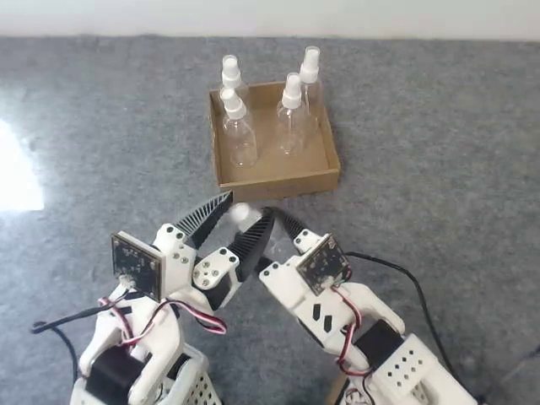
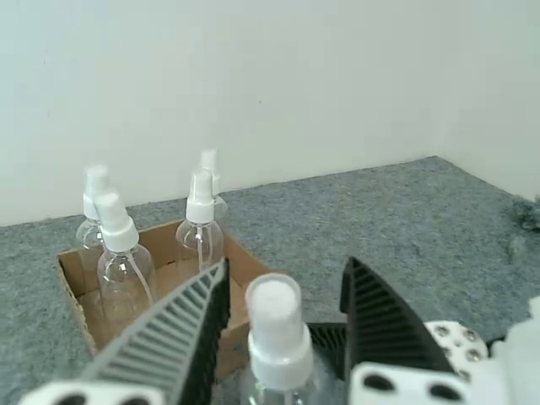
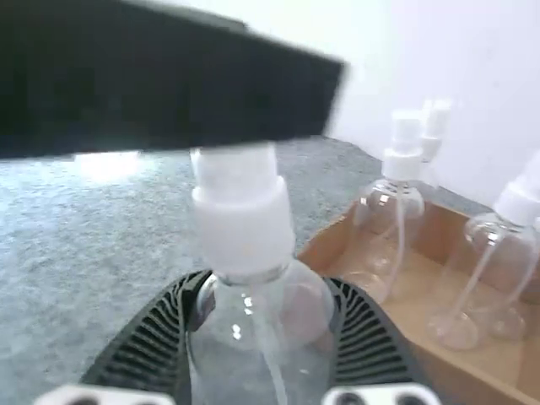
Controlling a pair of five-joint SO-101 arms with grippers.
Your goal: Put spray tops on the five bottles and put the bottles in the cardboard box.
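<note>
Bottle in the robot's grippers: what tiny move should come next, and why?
Probably the left gripper should close on the spray top to tighten it: its fingers stand open either side, while the right gripper holds the bottle in front of the box.

Five bottles are at the one desk (image 1: 439, 169): four bottles (image 1: 229, 84) (image 1: 240, 135) (image 1: 291, 122) (image 1: 310, 80) standing inside the one box (image 1: 278, 181), and a fifth bottle (image 1: 245, 215) held up outside it. Five tops (image 1: 292, 91) are sitting on them, one each. Two claws, left (image 1: 249, 205) and right (image 3: 261, 312), are flanking the fifth.
</note>
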